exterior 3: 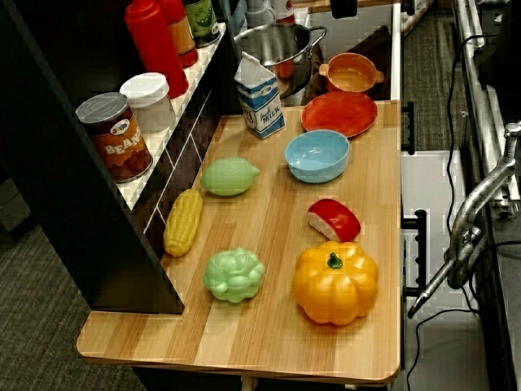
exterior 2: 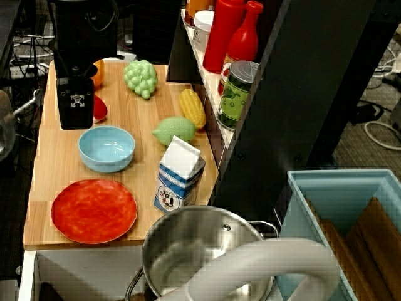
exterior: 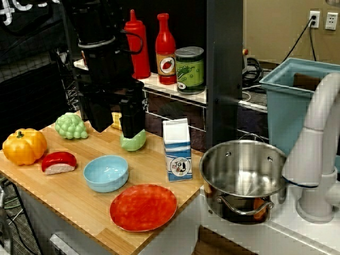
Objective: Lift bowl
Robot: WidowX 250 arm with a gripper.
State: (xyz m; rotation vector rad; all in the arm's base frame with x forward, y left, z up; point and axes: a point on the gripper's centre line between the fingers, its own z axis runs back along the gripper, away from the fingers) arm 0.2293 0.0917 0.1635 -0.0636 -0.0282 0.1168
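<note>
The light-blue bowl [exterior: 106, 172] sits upright and empty on the wooden table [exterior: 79, 207], just behind the red plate. It also shows in the overhead view [exterior 2: 106, 148] and in the end view [exterior 3: 317, 155]. My black gripper [exterior: 115, 125] hangs above the table behind the bowl, its two fingers spread apart with nothing between them. In the overhead view the gripper [exterior 2: 75, 106] is up and left of the bowl, not touching it. The gripper is mostly out of the end view.
A red-orange plate [exterior: 143, 207], milk carton [exterior: 177, 150] and steel pot [exterior: 244, 175] stand right of the bowl. A red slice [exterior: 58, 162], pumpkin [exterior: 24, 146], grapes [exterior: 71, 126], green lemon [exterior: 134, 141] and corn [exterior 2: 192, 108] lie nearby. A shelf with bottles [exterior: 166, 50] runs behind.
</note>
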